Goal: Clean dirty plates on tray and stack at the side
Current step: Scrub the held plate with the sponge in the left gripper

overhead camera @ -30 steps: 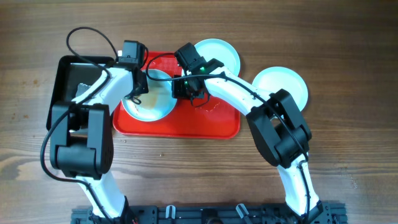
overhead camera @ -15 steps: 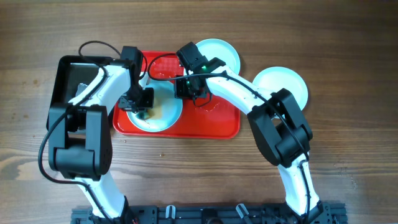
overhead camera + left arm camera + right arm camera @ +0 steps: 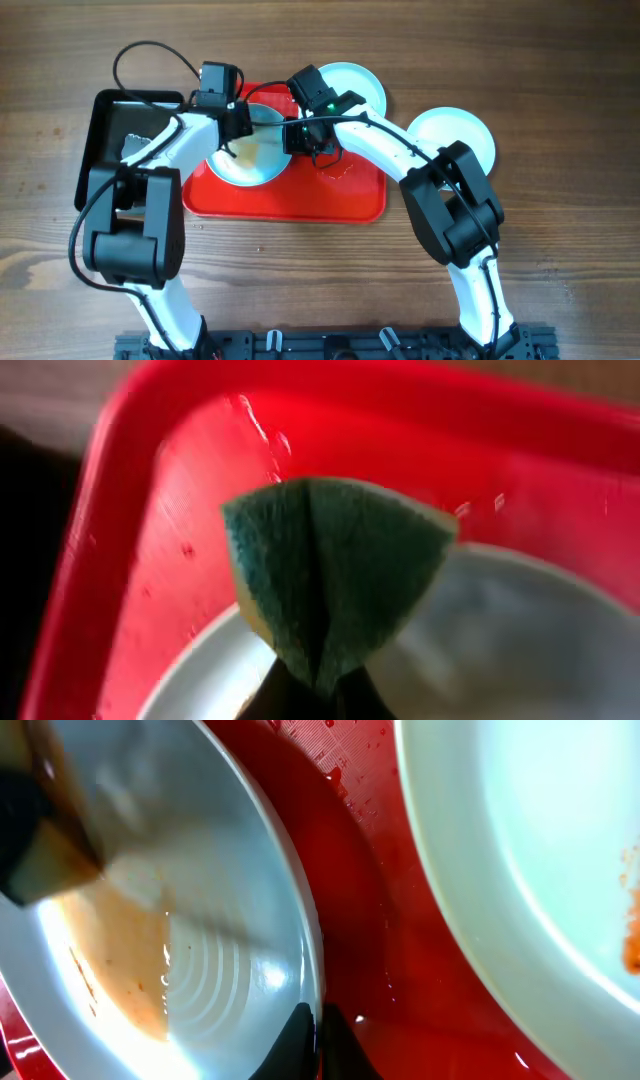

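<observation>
At the far left a glossy black tray (image 3: 95, 150) lies on the wooden worktop (image 3: 560, 250). Its right edge is hidden under the left arm, so I cannot tell whether it touches the red tray (image 3: 300, 205).

The left fingers (image 3: 272, 705) are clenched on a folded green sponge (image 3: 335, 575). The sponge hangs over the red tray's far-left corner, above the far rim of the smeared plate (image 3: 250, 160). The left wrist view is blurred, so the sponge may or may not be touching the plate. That plate sits in the left half of the red tray, close to its left and far rims, with a brownish-orange film across its floor. There is little room on its far side — the tray's raised rim curves close by — while the near strip of the tray lies bare.

The right fingers (image 3: 288, 1055) pinch the smeared plate's right rim, one finger inside it and one outside. Just beside it, across a narrow wet channel of red, is the second plate (image 3: 352, 88). It sits at the tray's far-right corner and overhangs the rim, and an orange spot marks it in the right wrist view.

The third plate (image 3: 455, 135) rests on the worktop right of the tray, partly under the right arm. Open wood lies beyond it to the right and nearer the robot.
</observation>
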`<state>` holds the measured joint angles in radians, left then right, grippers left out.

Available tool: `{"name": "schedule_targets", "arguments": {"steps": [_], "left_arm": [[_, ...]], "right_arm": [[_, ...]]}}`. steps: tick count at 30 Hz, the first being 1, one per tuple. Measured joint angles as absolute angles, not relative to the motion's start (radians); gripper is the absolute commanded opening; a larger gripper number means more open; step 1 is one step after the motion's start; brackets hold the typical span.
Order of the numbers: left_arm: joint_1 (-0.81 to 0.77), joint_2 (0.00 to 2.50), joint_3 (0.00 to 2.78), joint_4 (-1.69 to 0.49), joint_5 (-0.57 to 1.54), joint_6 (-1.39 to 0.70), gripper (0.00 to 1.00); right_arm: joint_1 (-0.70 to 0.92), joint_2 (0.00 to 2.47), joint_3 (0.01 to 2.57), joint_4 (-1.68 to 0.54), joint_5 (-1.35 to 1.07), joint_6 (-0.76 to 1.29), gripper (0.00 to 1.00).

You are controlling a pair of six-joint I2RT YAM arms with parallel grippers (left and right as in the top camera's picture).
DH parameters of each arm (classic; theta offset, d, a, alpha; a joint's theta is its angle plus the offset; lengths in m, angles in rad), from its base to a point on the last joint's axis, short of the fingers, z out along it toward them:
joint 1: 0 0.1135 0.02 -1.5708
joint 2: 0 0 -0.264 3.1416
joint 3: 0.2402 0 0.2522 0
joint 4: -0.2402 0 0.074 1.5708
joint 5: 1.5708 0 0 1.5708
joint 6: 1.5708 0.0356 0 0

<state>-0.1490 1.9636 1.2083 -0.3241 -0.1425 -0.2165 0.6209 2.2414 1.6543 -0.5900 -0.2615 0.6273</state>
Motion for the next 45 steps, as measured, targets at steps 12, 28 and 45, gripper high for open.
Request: {"name": "schedule_targets", "arguments": {"steps": [12,28,45], "left_arm": [[-0.149,1.842,1.323,-0.820,-0.105,-0.222,0.04],[-0.144,1.961,1.174,-0.377,-0.142,-0.268,0.04],[-0.154,1.750,1.200,-0.554,-0.151,-0.350,0.04]], "right_arm": [[0.623,2.241,1.654,-0.596,-0.287,0.622,0.04],[0.618,2.241,1.655,-0.596,-0.288,0.619,0.04],[0.624,2.241,1.662,-0.601,-0.307,0.599,0.38]]}}
